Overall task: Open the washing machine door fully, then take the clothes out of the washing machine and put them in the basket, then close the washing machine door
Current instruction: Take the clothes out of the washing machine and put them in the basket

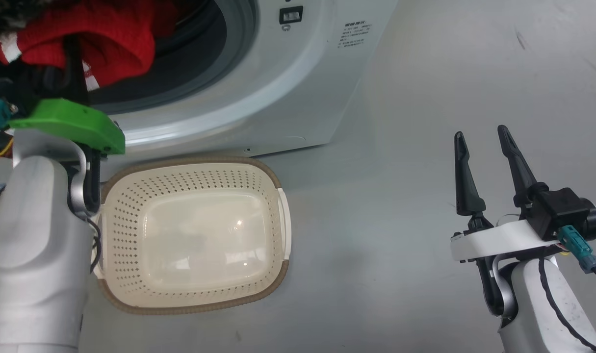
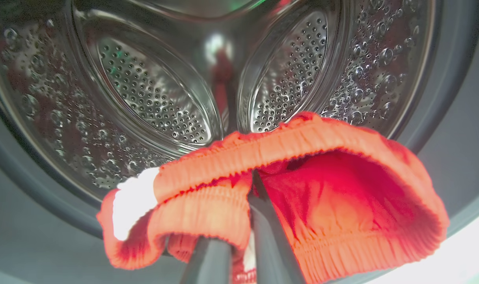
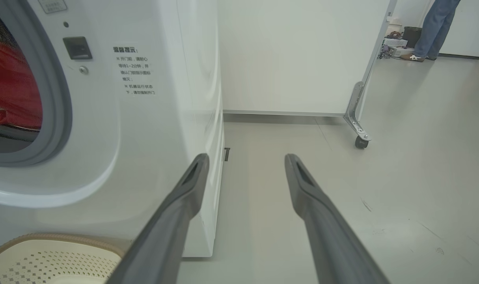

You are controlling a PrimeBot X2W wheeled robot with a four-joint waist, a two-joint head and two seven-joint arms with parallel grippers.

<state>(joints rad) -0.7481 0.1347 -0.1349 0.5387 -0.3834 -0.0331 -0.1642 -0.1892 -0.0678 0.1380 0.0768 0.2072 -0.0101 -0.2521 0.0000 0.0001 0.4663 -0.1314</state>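
Our left gripper has its fingers pinched together on the soft bright red fabric garment with white trim, which is hanging at the front lip of the perforated steel drum in the big white front-loading washing machine. Our right gripper is spread wide and empty over the grey floor. So we're mid take-out. Next we'd pull it clear and lower it over the small oval cream plastic basket by the machine's bottom front edge.
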